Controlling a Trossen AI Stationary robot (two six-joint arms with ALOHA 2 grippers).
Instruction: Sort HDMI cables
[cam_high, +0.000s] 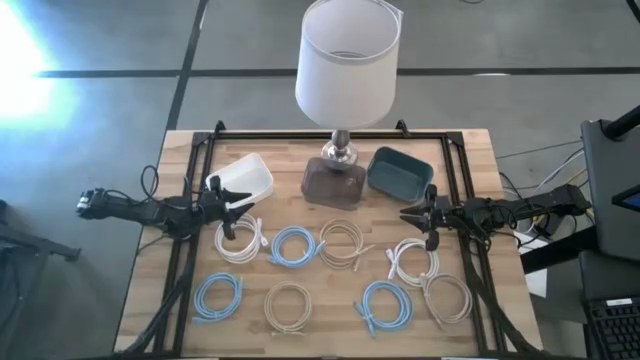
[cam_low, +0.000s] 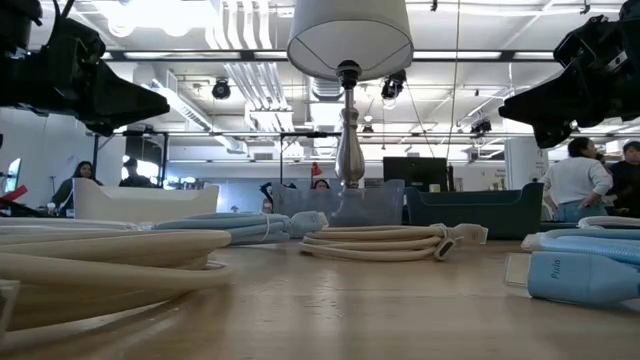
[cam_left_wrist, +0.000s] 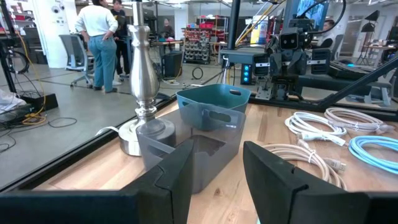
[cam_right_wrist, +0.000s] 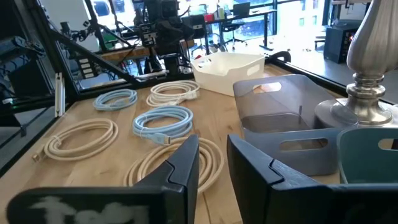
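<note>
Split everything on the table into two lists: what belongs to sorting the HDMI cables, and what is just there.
For the job:
blue cables
white cables
beige cables
white bin, clear grey bin, teal bin, probably the sorting targets

Just there:
lamp
black frame

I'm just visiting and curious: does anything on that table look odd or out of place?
Only the lamp: it stands at the table's far edge between the bins, unrelated to sorting. The coiled HDMI cables lie neat and separate, and all three bins sit upright; nothing looks spilled or damaged.
</note>
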